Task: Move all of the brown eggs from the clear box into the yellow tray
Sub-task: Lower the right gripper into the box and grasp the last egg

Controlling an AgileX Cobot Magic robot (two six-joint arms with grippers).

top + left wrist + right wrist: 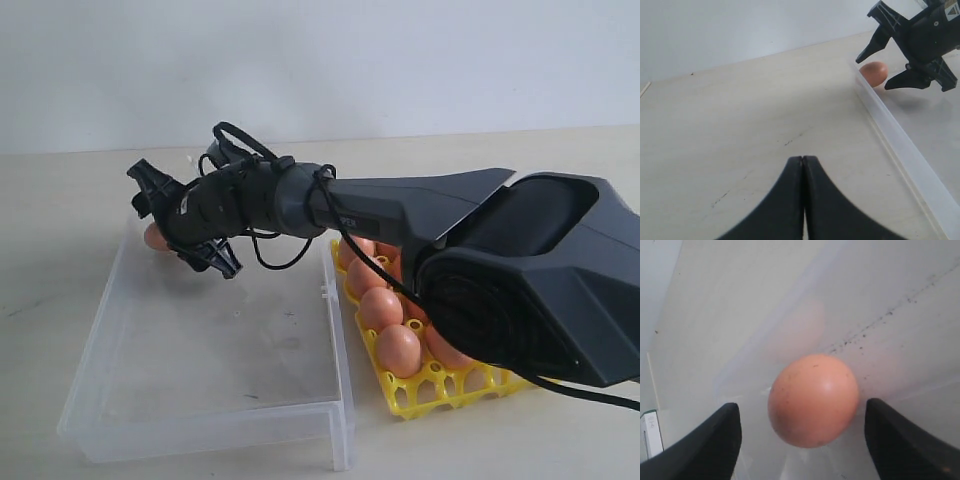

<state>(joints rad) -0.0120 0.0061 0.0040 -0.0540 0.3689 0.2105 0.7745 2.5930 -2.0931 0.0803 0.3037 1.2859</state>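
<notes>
One brown egg (153, 238) lies in the far left corner of the clear box (200, 438). My right gripper (172, 226) reaches across the box and stands open at it. In the right wrist view the egg (813, 400) sits between the two fingers (720, 440), with a gap on each side. The left wrist view shows the same egg (874, 73) against the box wall (900, 135), between the right gripper's (872, 75) spread fingers. Several brown eggs (398, 350) sit in the yellow tray (440, 388), right of the box. My left gripper (803, 159) is shut and empty over bare table.
The right arm's dark body (520, 270) hangs over the tray and hides much of it. The rest of the box floor (230, 340) shows no eggs. Pale tabletop (740, 125) runs left of the box, with a white wall behind it.
</notes>
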